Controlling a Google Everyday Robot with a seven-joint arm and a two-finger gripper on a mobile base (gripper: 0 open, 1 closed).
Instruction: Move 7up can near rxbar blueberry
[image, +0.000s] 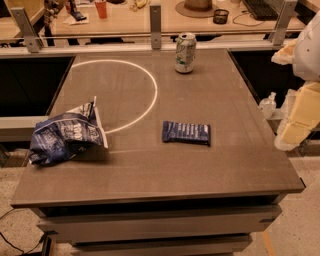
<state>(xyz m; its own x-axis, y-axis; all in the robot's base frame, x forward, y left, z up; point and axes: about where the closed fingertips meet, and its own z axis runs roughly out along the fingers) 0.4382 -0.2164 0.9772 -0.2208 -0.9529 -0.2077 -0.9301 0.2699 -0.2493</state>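
Note:
The 7up can (185, 52) stands upright near the far edge of the dark table (150, 170), silver-white with green markings. The rxbar blueberry (186, 132), a flat dark blue wrapper with pale lettering, lies flat near the table's middle, well in front of the can. My gripper (299, 116) shows as pale blocky parts at the right edge of the view, off the table's right side, apart from both the can and the bar.
A puffy blue-and-white chip bag (65, 135) lies at the table's left edge. A white circle line (150, 95) is marked on the tabletop. A rail with metal posts (155, 20) runs behind the table, with a cluttered desk beyond.

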